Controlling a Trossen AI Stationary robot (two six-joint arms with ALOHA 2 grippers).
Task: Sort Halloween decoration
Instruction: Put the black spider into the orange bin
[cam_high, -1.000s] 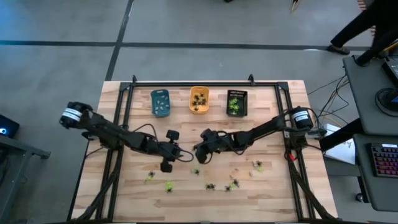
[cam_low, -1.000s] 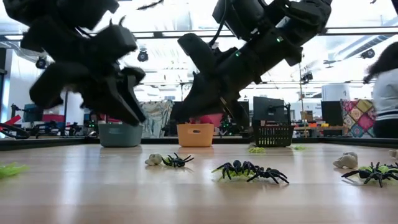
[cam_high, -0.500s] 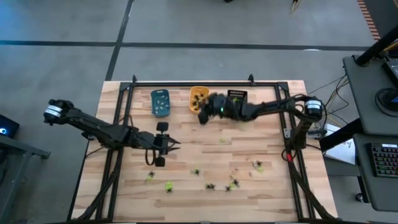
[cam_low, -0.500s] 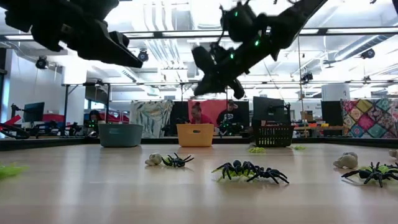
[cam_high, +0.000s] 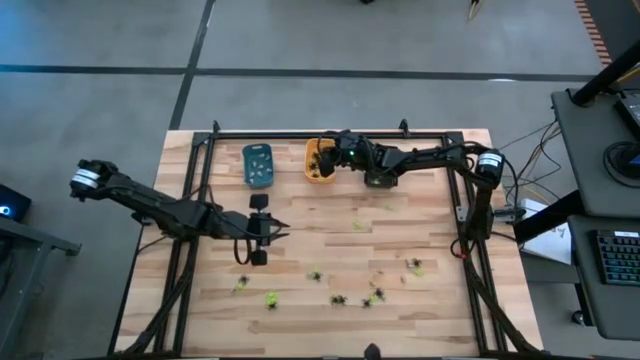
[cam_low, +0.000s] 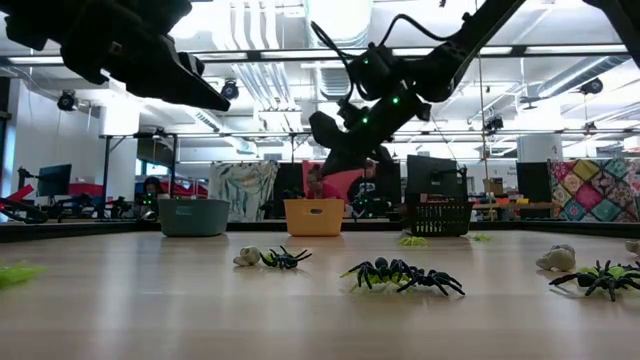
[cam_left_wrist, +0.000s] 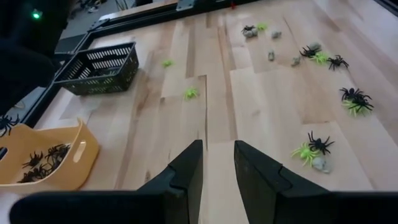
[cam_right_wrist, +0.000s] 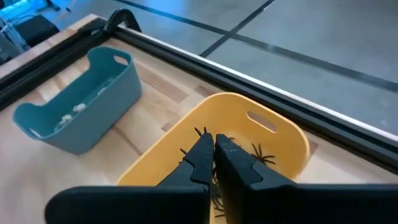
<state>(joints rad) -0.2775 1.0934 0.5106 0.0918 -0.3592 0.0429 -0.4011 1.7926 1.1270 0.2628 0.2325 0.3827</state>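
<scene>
My right gripper (cam_right_wrist: 214, 142) hangs shut over the orange tray (cam_high: 313, 172) at the table's far side, with a black spider figure (cam_left_wrist: 6, 122) at its tips. The tray holds several black spiders (cam_left_wrist: 46, 155). To the tray's left stands the blue tray (cam_high: 257, 165) with pale bits inside, to its right the black tray (cam_high: 381, 168). My left gripper (cam_left_wrist: 217, 152) is open and empty, raised above the table's left middle. Loose black, yellow-green and pale figures (cam_high: 372, 297) lie on the near half of the table. My right gripper pinches the black spider between its two fingertips, which slant down from the table's right side. Thin black legs (cam_right_wrist: 200, 132) stick out beside the tips; the gripper hides which part is caught. The spider hangs clear, above the orange tray's inside.
A black frame rail (cam_high: 330, 135) runs along the table's far edge behind the trays. A single green figure (cam_high: 358, 225) lies mid-table, another (cam_high: 390, 207) nearer the black tray. Bare wood lies between my left gripper and the trays.
My right gripper, staying shut, has swung from the table's middle toward the far edge and now hangs over the orange tray. My left gripper rose and drew back toward the table's left edge at first, and has kept still since.
</scene>
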